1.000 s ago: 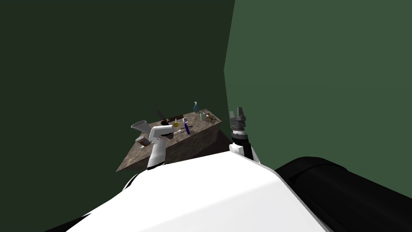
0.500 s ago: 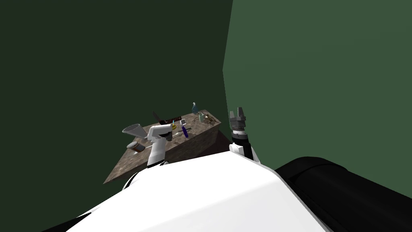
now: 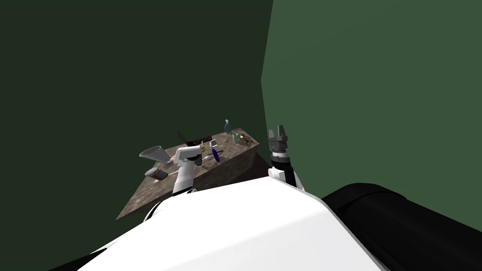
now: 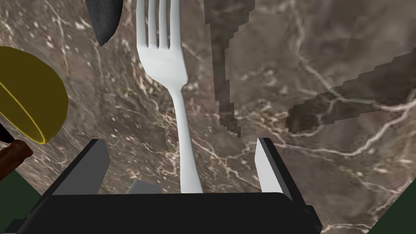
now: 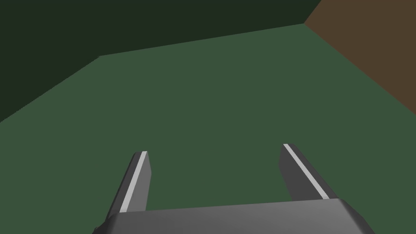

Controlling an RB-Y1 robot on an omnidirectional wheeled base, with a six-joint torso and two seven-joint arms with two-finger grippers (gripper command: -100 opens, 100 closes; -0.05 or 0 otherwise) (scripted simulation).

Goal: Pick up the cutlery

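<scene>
Left jaws stand wide open and hold nothing, one finger (image 4: 87, 168) on each side of the fork (image 4: 170, 69), whose handle runs between them untouched. It is one fork, lying flat on the marbled tabletop (image 4: 325, 48) with its tines pointing away. I judge the reach done, with the closing and the lift not yet made. Just beside the fork lie one yellow round thing (image 4: 32, 101) and one dark pointed tip (image 4: 103, 20). Farther left stands one grey funnel (image 3: 153, 153), and at the far end one bottle (image 3: 227, 126). The right jaws, parted and empty, are raised to the right of the tabletop.
</scene>
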